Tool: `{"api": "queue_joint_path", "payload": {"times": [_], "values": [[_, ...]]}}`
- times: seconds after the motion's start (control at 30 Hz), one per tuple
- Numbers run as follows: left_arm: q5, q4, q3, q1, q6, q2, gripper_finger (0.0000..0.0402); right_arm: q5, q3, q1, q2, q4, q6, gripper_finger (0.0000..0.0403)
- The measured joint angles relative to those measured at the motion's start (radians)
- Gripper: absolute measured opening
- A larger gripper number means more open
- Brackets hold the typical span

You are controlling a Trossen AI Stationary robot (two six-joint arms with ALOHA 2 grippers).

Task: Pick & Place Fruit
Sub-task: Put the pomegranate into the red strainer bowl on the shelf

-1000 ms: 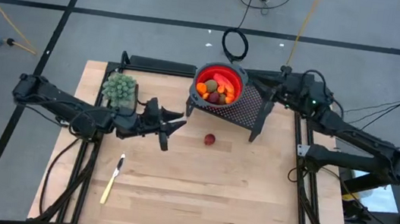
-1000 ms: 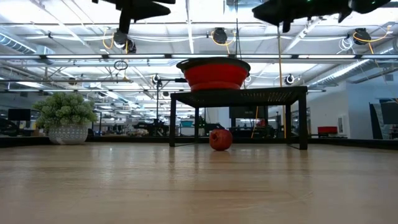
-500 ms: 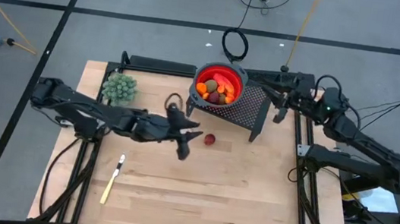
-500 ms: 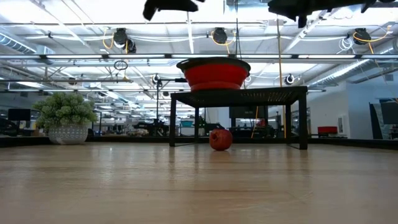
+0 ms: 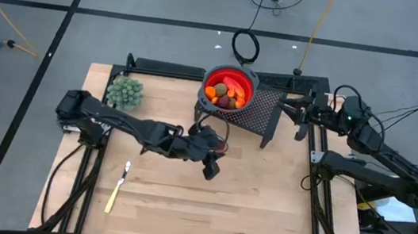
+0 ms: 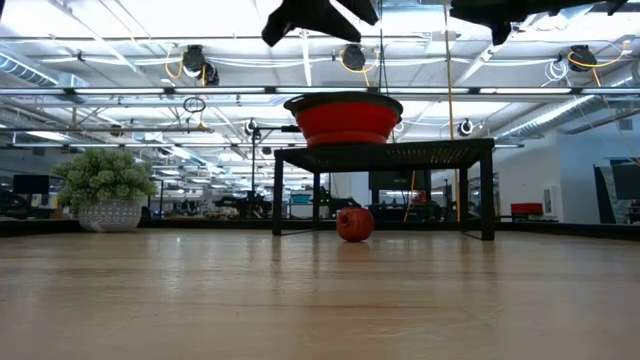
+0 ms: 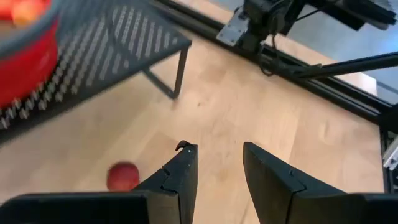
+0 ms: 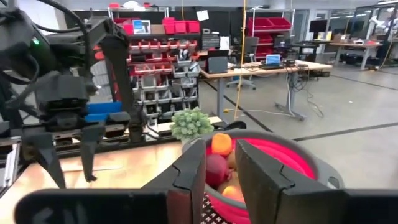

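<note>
Red fruit [image 5: 221, 145] unmoved on table; left pincer [image 5: 214, 145], spread, empty, now above it.

We saw most of the fruit [image 5: 227, 94] piled in the red bowl [image 5: 246, 79] on the black rack [image 5: 259, 117]. One dark red ball [image 6: 354, 224] rested alone on the desk [image 6: 320, 300] beside that rack.

You see the right gripper [image 8: 219, 171] with a narrow gap between its fingers, holding nothing. Beyond it at twelve o'clock sits the red bowl [image 8: 292, 163] of fruit [image 8: 221, 144], the green clump [image 8: 192, 124] behind, and probably the left arm [image 8: 62, 87] at ten o'clock.
</note>
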Motion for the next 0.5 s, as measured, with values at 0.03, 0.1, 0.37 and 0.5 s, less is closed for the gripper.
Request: {"api": "queue_joint_path", "payload": {"times": [0.03,0.1,0.37,0.5], "values": [[0.0,-0.004,0.0,0.0,-0.022,0.006,0.013,0.001,0.0,0.0,-0.009,-0.016,-0.001,0.0077],[-0.004,0.001,0.0,0.0,-0.058,0.023,0.013,0.001,0.0,0.0,-0.029,-0.053,-0.007,0.0074],[-0.011,0.075,0.0,0.0,-0.123,0.104,0.0165,0.001,0.0,0.0,-0.113,-0.188,-0.009,0.0068],[-0.01,0.123,0.0,0.0,-0.145,0.146,0.0208,0.002,0.0,0.0,-0.159,-0.207,-0.009,0.0067]]}}
